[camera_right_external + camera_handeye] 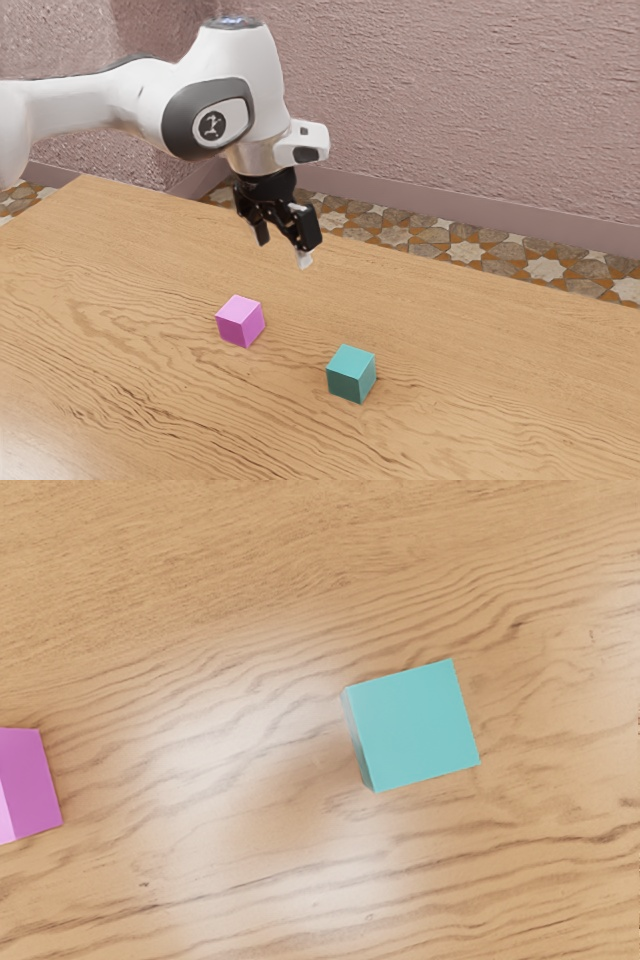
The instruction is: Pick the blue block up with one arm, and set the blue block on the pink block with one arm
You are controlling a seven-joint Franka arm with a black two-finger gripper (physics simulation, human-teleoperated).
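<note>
White arm (120, 100) casing comes in from the exterior view's left edge, high above the wooden table (110, 330), and bends down at the wrist to a black gripper (285, 250) that hangs in the air over the table's far part. Its two fingers stand apart with nothing between them, so the gripper is open and empty, and one fingertip (305, 261) shows a pale pad. Below it and slightly toward the exterior view's left, the pink block (241, 320) sits flat on the wood, clear of the gripper. Further to the exterior view's right and nearer the camera lies the blue block (351, 373), which is more of a teal shade; it also rests on the table, apart from the pink block with bare wood between them, and nothing touches it. Neither block is stacked on the other. Behind the table a rough mauve wall (480, 90) rises above a strip of patterned floor tiles (470, 245). In the wrist view the pink block (22, 785) is cut by the frame's edge, while the blue block (410, 725) lies whole on the grained tabletop (200, 600), turned a little askew to the grain, well apart from the pink one.
</note>
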